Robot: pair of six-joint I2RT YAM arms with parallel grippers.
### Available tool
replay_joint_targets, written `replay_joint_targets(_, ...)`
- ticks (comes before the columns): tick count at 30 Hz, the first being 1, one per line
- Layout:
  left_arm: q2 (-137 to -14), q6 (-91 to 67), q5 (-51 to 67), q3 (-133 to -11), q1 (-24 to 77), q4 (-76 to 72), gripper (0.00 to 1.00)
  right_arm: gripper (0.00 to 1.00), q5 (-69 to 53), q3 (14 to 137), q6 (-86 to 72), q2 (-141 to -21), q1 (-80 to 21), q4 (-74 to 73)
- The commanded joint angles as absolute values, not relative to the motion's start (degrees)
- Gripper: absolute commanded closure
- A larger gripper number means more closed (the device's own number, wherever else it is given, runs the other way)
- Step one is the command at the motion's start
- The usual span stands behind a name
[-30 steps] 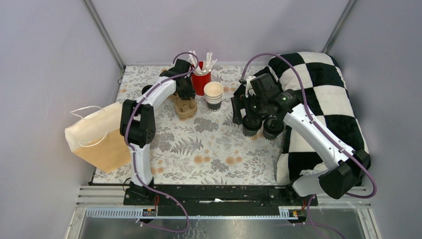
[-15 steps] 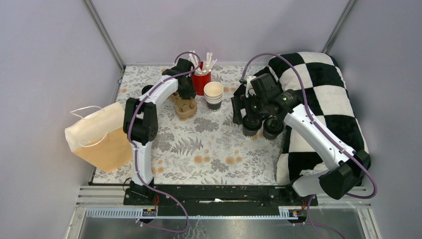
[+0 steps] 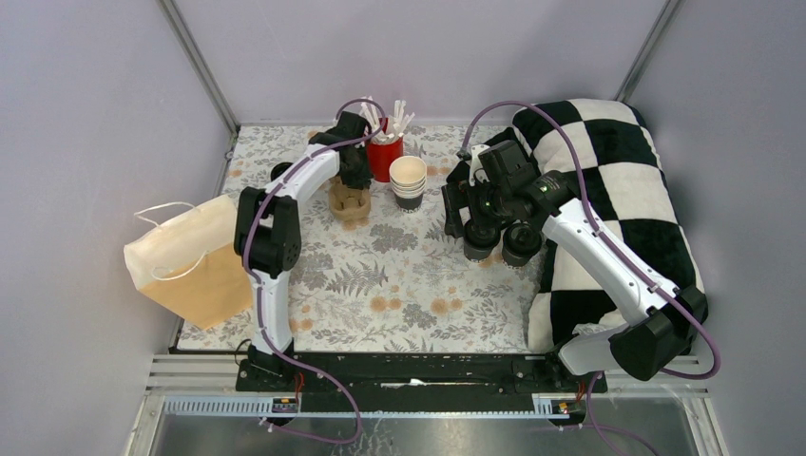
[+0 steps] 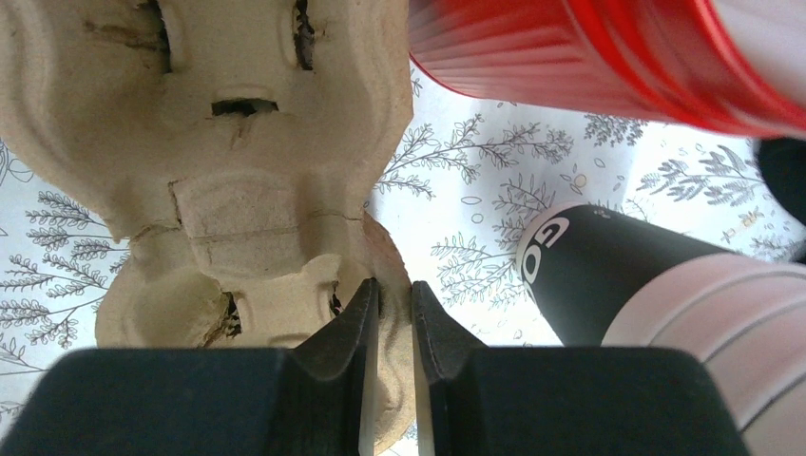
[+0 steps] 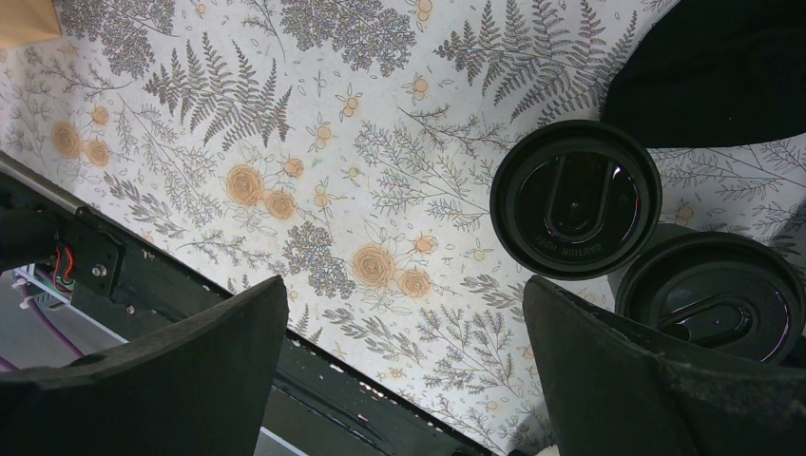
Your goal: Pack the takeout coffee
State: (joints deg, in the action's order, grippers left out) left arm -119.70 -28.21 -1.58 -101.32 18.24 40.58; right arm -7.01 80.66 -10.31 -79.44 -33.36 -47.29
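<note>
Coffee cups (image 5: 575, 198) (image 5: 718, 299) with black lids stand close together on the floral worktop (image 5: 285, 114), just below the right hand (image 5: 404, 294), whose fingers are spread wide. Left hand (image 4: 392, 294) is nearly pressed together, seemingly pinching the rim of the cardboard carrier (image 4: 238, 218) near the red cup (image 4: 570, 57)

A: Count, lidded cups (image 5: 575, 198) (image 5: 713, 296)?
B: Two, alike.
A: Rest of tabletop (image 3: 399, 285)?
B: One pulp carrier (image 3: 349, 202). One red cup (image 3: 384, 157) of white sticks. One stack of lidless cups (image 3: 408, 182). One paper bag (image 3: 190, 261). One checkered cloth (image 3: 608, 171). Stick count unresolved.
</note>
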Motion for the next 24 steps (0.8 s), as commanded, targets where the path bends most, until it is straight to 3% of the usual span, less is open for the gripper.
replay_joint_targets(1,-110.5,-25.8,4.6,-94.9,14.9,33.0,0.94,0.0,-6.5,81.0,-9.5,-77.5,-33.0,-47.1)
replay_joint_targets(4,-105.8,-26.5,12.4,-87.9,10.6,26.4,1.0,0.0,-6.9,81.0,-9.3,-77.8,-33.0,-46.7)
replay_joint_targets(13,-98.2,-28.2,23.4,-75.8,5.7,21.0,1.0,0.0,-14.2,82.2,-10.8,-82.0,-33.0,-43.9)
replay_joint_targets(19,-94.7,-27.9,23.6,-73.8,5.7,22.6,1.0,0.0,-21.0,81.9,-15.0,-85.4,-33.0,-39.8)
replay_joint_targets(24,-95.9,-26.8,15.5,-80.2,7.6,29.0,1.0,0.0,-21.6,80.0,-16.7,-84.8,-33.1,-38.1)
